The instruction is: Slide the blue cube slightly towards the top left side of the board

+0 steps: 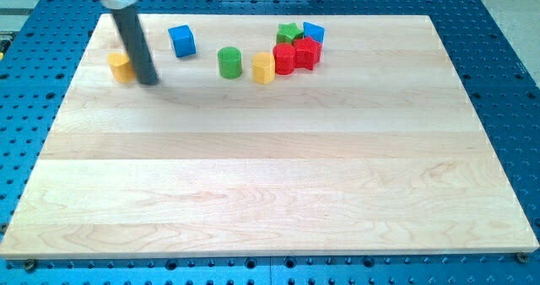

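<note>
The blue cube (181, 40) sits on the wooden board (270, 167) near the view's top left. My tip (150, 81) touches the board below and to the left of the cube, a short gap away. A yellow block (122, 67) lies right beside the rod, on its left, partly hidden by it.
A green cylinder (229, 62) and a yellow block (263, 67) stand to the right of the cube. Further right is a cluster: two red blocks (295, 56), a green star-like block (289, 34) and a second blue block (314, 32).
</note>
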Action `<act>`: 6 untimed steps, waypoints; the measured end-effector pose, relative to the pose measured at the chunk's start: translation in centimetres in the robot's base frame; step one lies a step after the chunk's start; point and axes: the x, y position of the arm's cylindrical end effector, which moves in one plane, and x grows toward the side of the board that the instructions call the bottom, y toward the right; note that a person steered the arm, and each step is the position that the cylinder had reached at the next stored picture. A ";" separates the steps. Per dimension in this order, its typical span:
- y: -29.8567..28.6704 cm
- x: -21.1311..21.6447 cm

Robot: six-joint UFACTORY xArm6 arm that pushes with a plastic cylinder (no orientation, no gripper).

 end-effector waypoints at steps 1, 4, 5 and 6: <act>3.4 -4.7; 5.8 -7.4; 3.9 -11.0; -0.6 -10.3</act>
